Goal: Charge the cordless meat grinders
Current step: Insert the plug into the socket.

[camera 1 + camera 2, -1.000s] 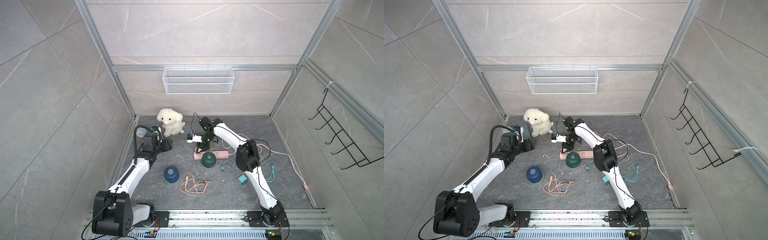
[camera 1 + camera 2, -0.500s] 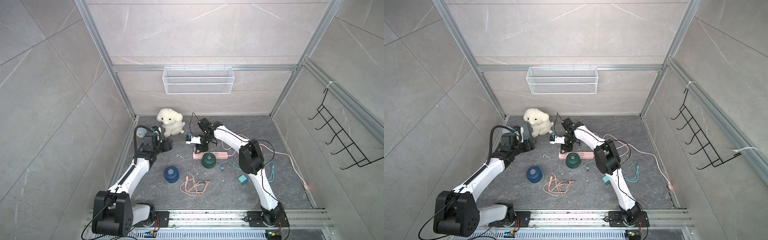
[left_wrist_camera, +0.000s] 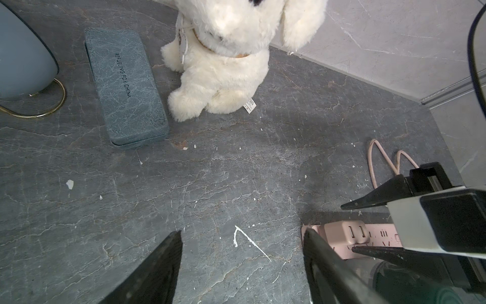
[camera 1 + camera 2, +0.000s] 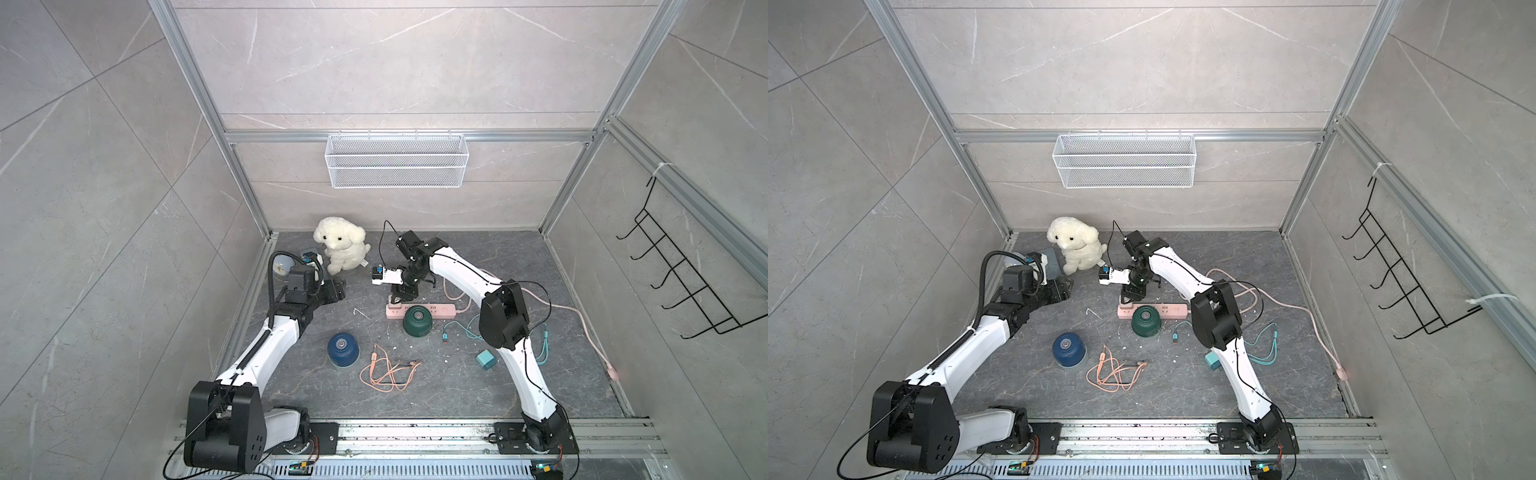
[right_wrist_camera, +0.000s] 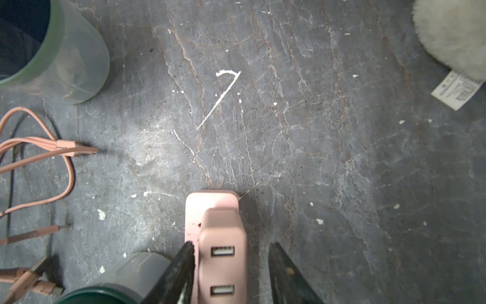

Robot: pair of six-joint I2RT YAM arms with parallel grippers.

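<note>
Right gripper (image 5: 231, 245) has loosened since a second ago: jaws now straddle the pink charger (image 5: 222, 263), released, one finger brushing it. Charger looks seated in the end of the power strip (image 4: 440, 310), mid-surface. Green grinder (image 4: 417, 326) sits against the strip's front side, handy for cabling; blue grinder (image 4: 343, 350) lies toward the front-left, beside the loose pink cable (image 4: 388, 372). Neither cabled yet. Left gripper (image 3: 242, 233) spread wide, empty, parked back-left, clear of the work.

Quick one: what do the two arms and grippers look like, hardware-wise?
Left arm and right arm: white link shells, black joint housings. Left carries a black corrugated hose; right has thin black wires. Left gripper and right gripper: black tapered fingers.
</note>
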